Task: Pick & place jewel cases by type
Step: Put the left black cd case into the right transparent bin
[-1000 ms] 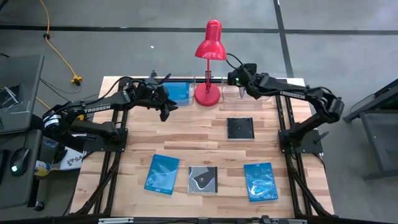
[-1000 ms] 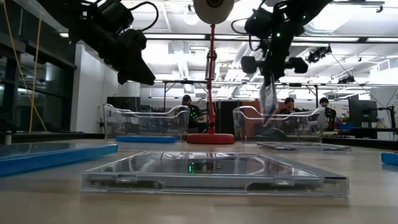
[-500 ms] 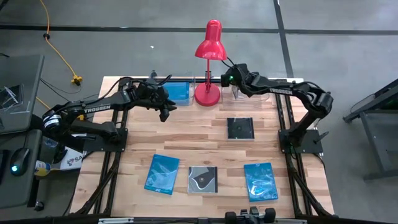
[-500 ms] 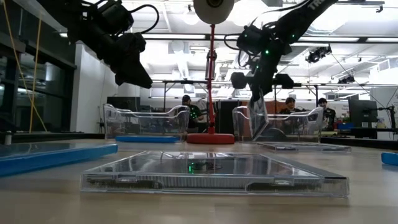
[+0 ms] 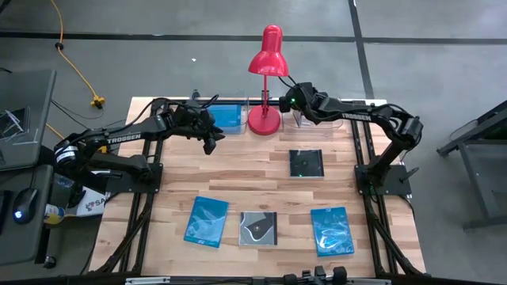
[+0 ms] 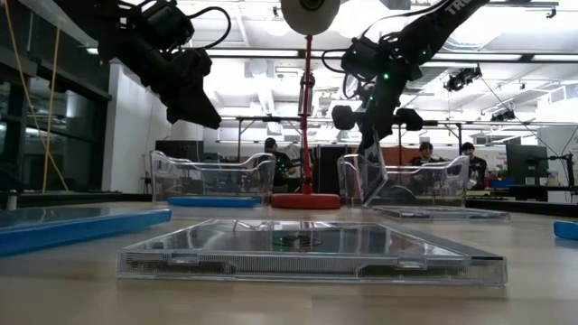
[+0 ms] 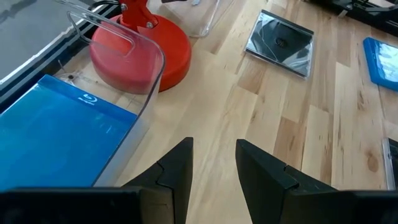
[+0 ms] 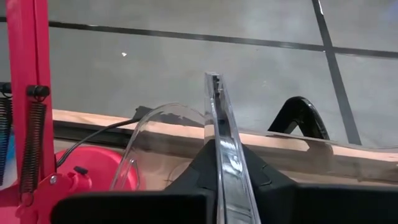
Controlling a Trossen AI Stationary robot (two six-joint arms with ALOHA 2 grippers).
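Since a second ago my right gripper (image 5: 295, 101) has edged a little toward the red desk lamp (image 5: 266, 79) and come down; it now sits over the near-lamp end of the right clear tray (image 6: 411, 185), at about 1 o'clock on the table. The left arm has not shifted. The right fingers are clamped on a clear-edged jewel case (image 8: 222, 146), held on edge, nearly vertical, its lower end inside or at the tray wall; I cannot tell whether it touches the tray floor.

My left gripper (image 7: 212, 163) hovers at about 11 o'clock beside the left clear tray (image 7: 134, 74), fingers apart, holding nothing. A blue case (image 7: 56, 140) already lies in that tray.

Still on the table: a dark case (image 5: 306, 163) at about 3 o'clock, and along the 6 o'clock edge a blue patterned case (image 5: 207, 221), a dark case with white swirl (image 5: 258, 228) and another blue patterned case (image 5: 331, 230).

Risks as I judge them:
- Released upright, the case may lean on the tray wall instead of lying flat, or tip out over the rim.
- The lamp base and cable lie just beside the tray; a wrist swing could clip them.
- Pressing down could shove the light tray.
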